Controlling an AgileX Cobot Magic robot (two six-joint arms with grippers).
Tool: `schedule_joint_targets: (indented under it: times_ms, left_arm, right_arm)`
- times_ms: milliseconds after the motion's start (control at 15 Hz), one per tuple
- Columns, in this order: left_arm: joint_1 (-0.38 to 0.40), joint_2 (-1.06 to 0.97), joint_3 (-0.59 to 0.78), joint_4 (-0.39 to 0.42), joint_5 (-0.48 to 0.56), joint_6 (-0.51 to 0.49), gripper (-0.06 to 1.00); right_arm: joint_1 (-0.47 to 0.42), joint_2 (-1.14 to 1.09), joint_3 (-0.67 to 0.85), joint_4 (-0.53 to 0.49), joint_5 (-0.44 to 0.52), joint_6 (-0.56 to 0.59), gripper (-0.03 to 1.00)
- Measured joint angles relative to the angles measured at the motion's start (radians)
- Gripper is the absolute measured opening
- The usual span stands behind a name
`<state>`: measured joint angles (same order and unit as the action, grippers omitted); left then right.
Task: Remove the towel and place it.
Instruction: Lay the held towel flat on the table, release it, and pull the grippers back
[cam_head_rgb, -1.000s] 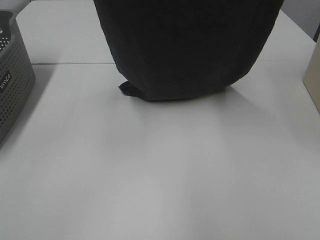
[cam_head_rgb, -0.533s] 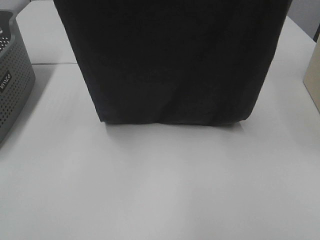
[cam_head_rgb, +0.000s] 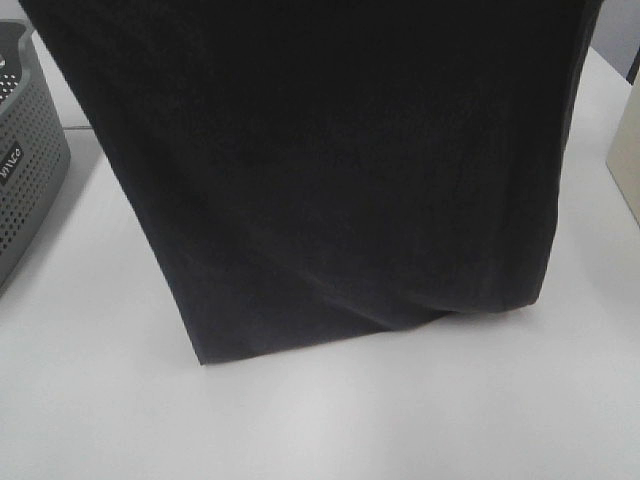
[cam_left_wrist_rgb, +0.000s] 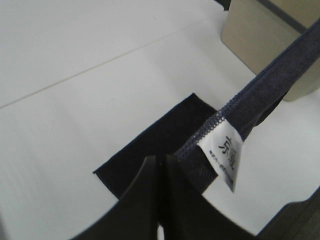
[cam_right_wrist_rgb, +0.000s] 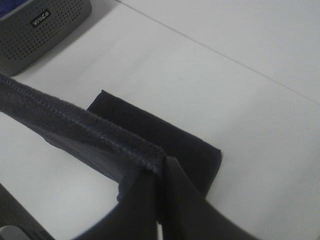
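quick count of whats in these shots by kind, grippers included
towel: 1
basket: 1
beige boxy object: 1
table: 1
grippers: 2, the left gripper and the right gripper
total: 6

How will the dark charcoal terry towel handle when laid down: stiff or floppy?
Likely floppy: the dark charcoal terry towel hangs curtain-like, lower edge creasing on the white table. Probably sags if the left gripper and right gripper close in; only their pinch stretches its hem.
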<state>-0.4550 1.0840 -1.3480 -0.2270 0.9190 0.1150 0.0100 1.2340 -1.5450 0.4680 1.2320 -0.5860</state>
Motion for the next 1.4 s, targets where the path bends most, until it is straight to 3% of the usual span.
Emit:
schedule_joint_targets:
  times_ms: [267,400,600,733,800,1000,1267,1400]
  left_arm:
    - [0.002,-0.002,0.080,-0.061,0.104,0.022,0.00]
    - [0.007,-0.003,0.164,-0.100,0.226,0.072,0.00]
    - [0.007,-0.010,0.232,-0.142,0.280,0.166,0.00]
    - [0.007,-0.011,0.316,-0.227,0.285,0.350,0.00]
    - [0.007,-0.011,0.358,-0.261,0.284,0.427,0.00]
    - [0.007,-0.011,0.478,-0.371,0.291,0.555,0.00]
    - [-0.002,-0.011,0.529,-0.411,0.297,0.610,0.00]
    - [-0.060,-0.011,0.553,-0.411,0.297,0.632,0.00]
  right_arm:
    - [-0.003,-0.122,0.243,0.002,-0.003,-0.080,0.01]
    - [-0.010,-0.184,0.441,0.075,-0.007,-0.206,0.01]
    - [-0.014,-0.209,0.612,0.095,-0.009,-0.349,0.01]
    - [-0.014,-0.210,0.719,0.130,-0.012,-0.459,0.01]
    - [-0.014,-0.210,0.789,0.183,-0.012,-0.571,0.01]
    - [0.000,-0.216,0.903,0.218,-0.018,-0.717,0.01]
    - [0.290,-0.227,1.006,0.211,-0.020,-0.760,0.01]
    - [0.439,-0.227,1.012,0.210,-0.020,-0.760,0.01]
